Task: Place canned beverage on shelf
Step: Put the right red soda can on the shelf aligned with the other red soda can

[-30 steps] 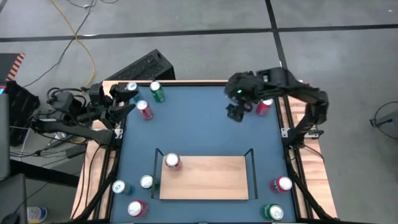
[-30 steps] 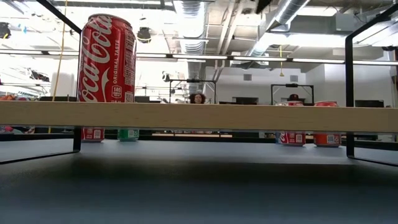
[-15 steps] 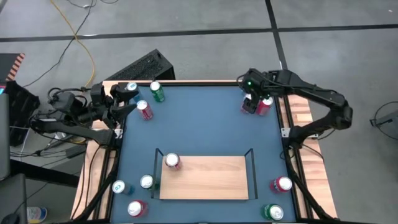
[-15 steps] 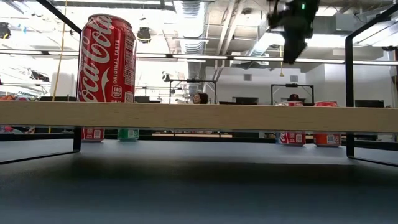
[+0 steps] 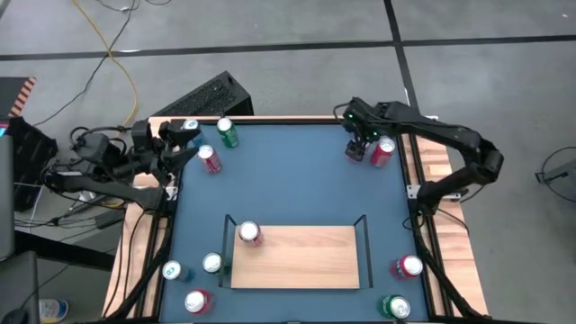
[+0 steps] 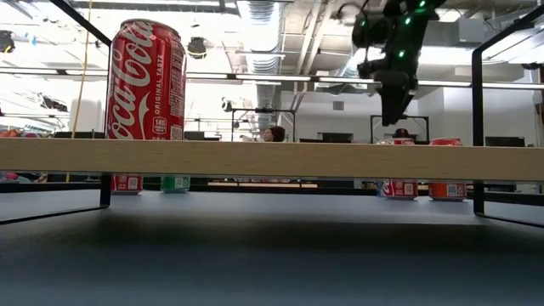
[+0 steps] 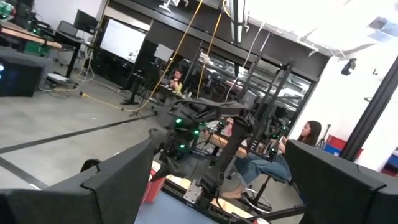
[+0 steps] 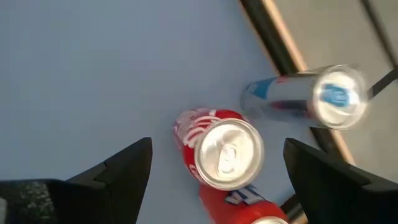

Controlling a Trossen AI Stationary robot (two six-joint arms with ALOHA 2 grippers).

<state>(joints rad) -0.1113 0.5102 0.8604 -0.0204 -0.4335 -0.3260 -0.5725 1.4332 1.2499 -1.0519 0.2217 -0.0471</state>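
Observation:
The light-wood shelf (image 5: pixel 301 256) lies at the table's near middle, and a red cola can (image 5: pixel 249 234) stands upright on its left end (image 6: pixel 144 81). My right gripper (image 5: pixel 360 148) is open and empty at the far right, pointing down above an upright red can (image 5: pixel 382 151). In the right wrist view (image 8: pixel 217 148) that can (image 8: pixel 225 152) shows between the fingers, clear of them. My left gripper (image 5: pixel 184 144) waits open (image 7: pixel 219 149) at the far left corner.
A silver-blue can (image 8: pixel 314 99) and another red can (image 8: pixel 249 205) stand close to the targeted can. Blue, green and red cans (image 5: pixel 209 159) stand at the far left. More cans stand at the near left (image 5: pixel 196 301) and near right (image 5: pixel 407 266) corners.
My right gripper has gone toward the table's right edge and come down toward the red can at the far right, staying open. The cans and the shelf have kept still.

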